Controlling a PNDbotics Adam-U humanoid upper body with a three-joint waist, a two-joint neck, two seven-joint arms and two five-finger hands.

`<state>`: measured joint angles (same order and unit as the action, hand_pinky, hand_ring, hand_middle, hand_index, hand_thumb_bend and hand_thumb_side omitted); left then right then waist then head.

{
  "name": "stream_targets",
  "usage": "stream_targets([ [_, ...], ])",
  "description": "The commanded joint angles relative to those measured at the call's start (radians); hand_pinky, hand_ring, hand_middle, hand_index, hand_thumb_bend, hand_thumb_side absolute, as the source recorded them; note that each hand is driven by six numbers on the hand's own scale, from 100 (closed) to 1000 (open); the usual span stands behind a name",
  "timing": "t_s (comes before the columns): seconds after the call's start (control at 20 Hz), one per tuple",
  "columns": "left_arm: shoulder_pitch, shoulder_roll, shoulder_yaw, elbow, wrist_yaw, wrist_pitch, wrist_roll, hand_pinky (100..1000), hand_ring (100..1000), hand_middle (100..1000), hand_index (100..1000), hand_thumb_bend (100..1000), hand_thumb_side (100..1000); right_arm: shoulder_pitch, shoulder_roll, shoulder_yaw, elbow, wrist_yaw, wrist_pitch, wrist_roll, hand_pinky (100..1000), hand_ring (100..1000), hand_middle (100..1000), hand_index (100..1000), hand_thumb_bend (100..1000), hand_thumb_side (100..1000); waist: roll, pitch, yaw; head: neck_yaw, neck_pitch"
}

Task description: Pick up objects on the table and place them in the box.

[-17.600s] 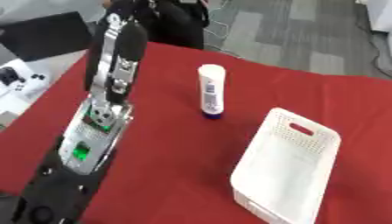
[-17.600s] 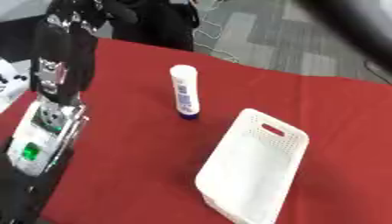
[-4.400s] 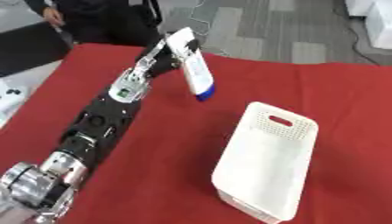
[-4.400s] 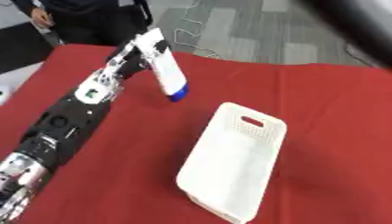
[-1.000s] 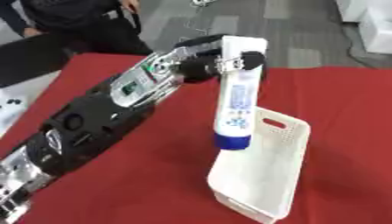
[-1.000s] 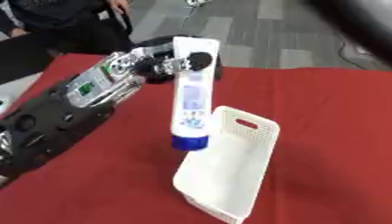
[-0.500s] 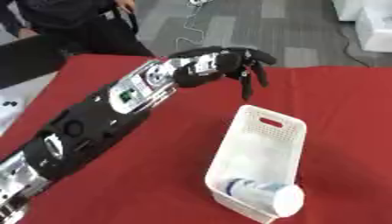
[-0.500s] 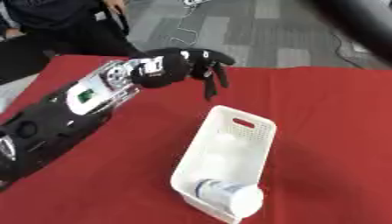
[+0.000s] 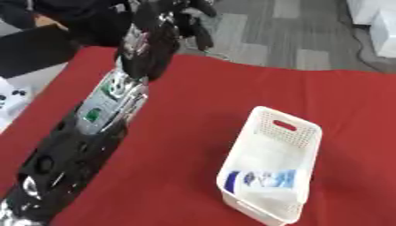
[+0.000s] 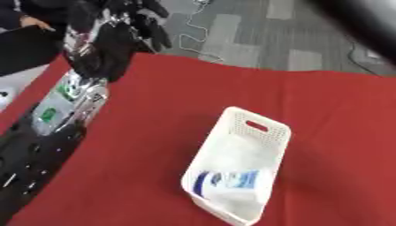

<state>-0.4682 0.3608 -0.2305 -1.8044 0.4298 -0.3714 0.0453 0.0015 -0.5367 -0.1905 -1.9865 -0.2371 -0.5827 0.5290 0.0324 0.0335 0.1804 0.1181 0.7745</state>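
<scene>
A white bottle (image 9: pixel 263 180) with a blue label and blue end lies on its side in the near end of the white perforated box (image 9: pixel 290 126), which stands on the red table at the right. My left arm runs from the lower left corner up to the far table edge. My left hand (image 9: pixel 188 16) hangs there, open and holding nothing, well to the far left of the box. The right hand shows in neither view.
The red table (image 9: pixel 185 141) carries only the box. Grey carpet with cables lies beyond its far edge. A person in dark clothing (image 9: pixel 54 17) is at the far left, and a small white device (image 9: pixel 12 98) lies off the table's left side.
My left hand has drawn back from above the box toward the far left edge, still open. The bottle has settled on its side in the box's near end. The view has shifted too.
</scene>
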Motion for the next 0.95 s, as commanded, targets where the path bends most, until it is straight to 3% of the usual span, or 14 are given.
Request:
stream_targets([
  [0.05,0.037,-0.051,0.058,-0.133,-0.045,-0.011,0.108,366,307,463,727,421,919,0.02,0.007,0.0,-0.013,0.026,-0.279,0.257,154,329,389,414,100,1000,-0.014,-0.005,0.016,0.012,-0.004],
  [0.25,0.053,-0.075,0.055,-0.191,-0.086,0.001,0.136,364,310,466,720,415,919,0.051,0.038,0.007,-0.013,0.068,-0.295,0.24,142,319,381,424,100,998,-0.03,-0.001,0.044,0.011,-0.006],
  [0.5,0.041,-0.1,0.035,-0.195,-0.064,0.007,0.136,369,320,472,730,413,922,0.07,0.076,0.044,-0.013,0.073,-0.322,0.223,128,308,372,415,100,983,-0.043,0.007,0.076,0.007,-0.008],
  [0.95,0.062,-0.057,0.001,-0.196,-0.039,0.031,0.019,364,307,487,743,400,937,0.057,0.079,0.029,-0.013,0.011,-0.324,0.174,124,303,366,394,100,958,-0.04,0.019,0.08,-0.047,-0.004],
])
